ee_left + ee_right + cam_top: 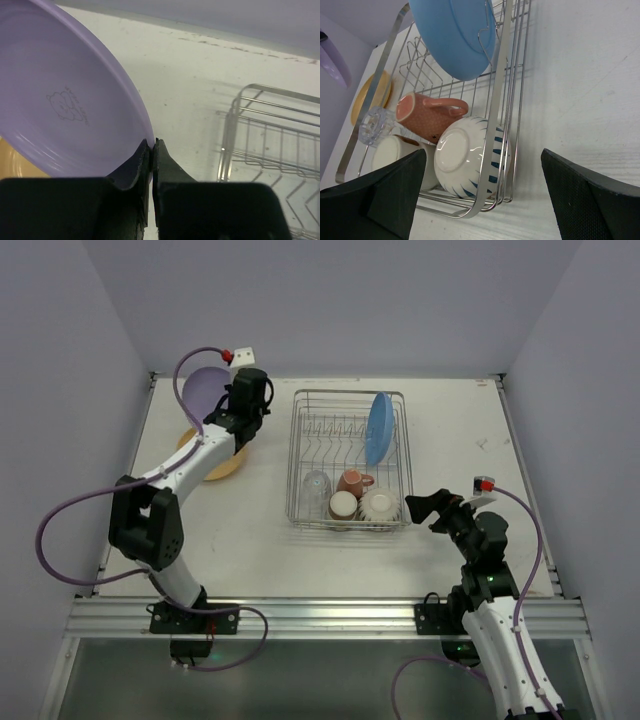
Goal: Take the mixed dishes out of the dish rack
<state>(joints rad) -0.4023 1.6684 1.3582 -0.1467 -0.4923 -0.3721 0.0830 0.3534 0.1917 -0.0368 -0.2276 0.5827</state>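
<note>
You are facing: a white scuffed table (250, 540) sitting between pale lavender walls (350, 300); a silver rail (330, 618) running along its near edge; even light falling.

You have a white table (270, 560) between pale grey walls (330, 300), an aluminium rail (330, 617) along its near edge, and possibly a scuff (483, 443) at far right.
</note>
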